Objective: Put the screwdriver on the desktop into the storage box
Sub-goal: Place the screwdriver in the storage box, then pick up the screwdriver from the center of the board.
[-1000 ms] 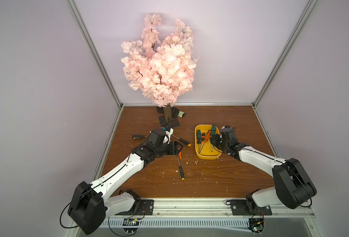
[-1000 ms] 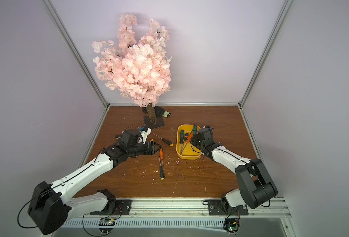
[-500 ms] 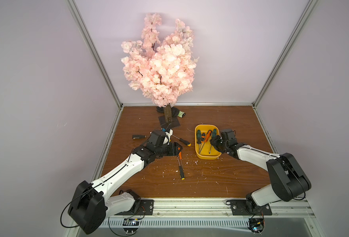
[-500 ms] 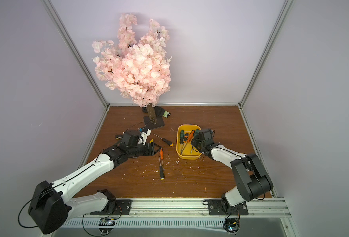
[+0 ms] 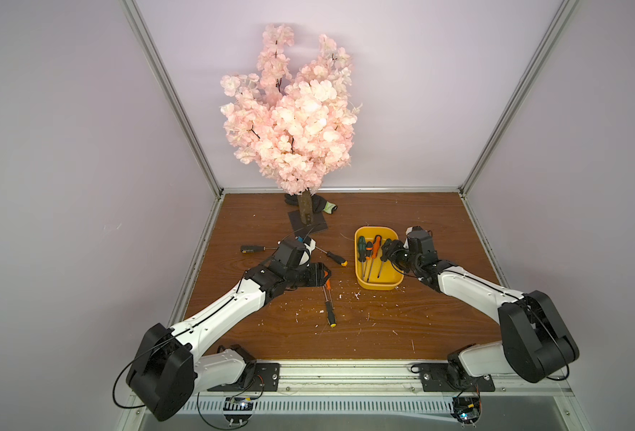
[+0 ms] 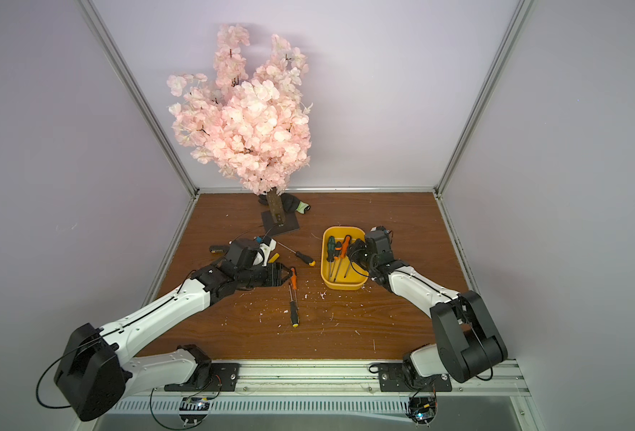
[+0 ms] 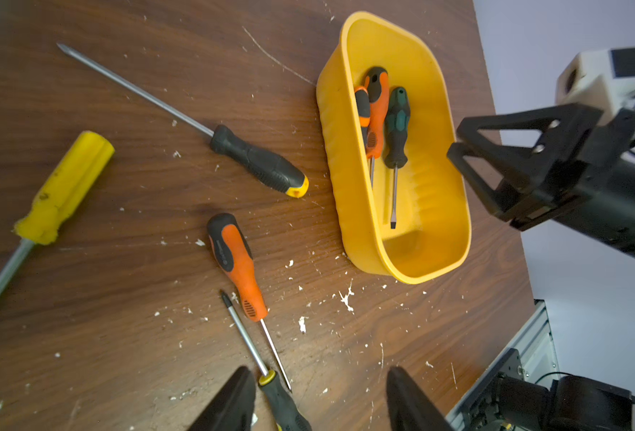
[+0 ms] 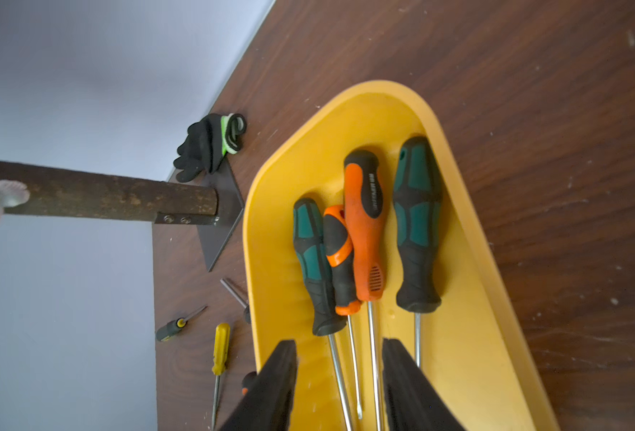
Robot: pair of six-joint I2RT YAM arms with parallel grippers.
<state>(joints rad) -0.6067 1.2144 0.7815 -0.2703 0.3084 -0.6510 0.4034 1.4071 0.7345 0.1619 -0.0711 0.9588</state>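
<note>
Several screwdrivers lie on the desktop [image 5: 383, 328]. An orange-handled screwdriver [image 7: 237, 265] and a black-handled one with a yellow ring [image 5: 330, 317] lie side by side just ahead of my left gripper [image 5: 322, 275]. In the left wrist view that gripper [image 7: 319, 403] is open, and the black handle [image 7: 282, 406] lies close beside one finger, ungripped. The yellow storage box [image 5: 377, 289] holds several screwdrivers with green [image 8: 416, 224] and orange [image 8: 364, 224] handles. My right gripper [image 5: 392, 255] hangs open and empty over the box's right side, above their shafts.
A black screwdriver with a yellow end [image 5: 336, 258], a yellow-handled one [image 7: 62, 186] and a black one far left [image 5: 250, 249] lie on the board. A pink blossom tree [image 5: 293, 123] on a dark base plate [image 5: 308, 224] and a black glove [image 5: 325, 205] stand at the back.
My right gripper's jaws have opened over the box, and a green-handled screwdriver now lies inside it. The left gripper has stayed near the orange screwdriver, its jaws slightly narrower.
</note>
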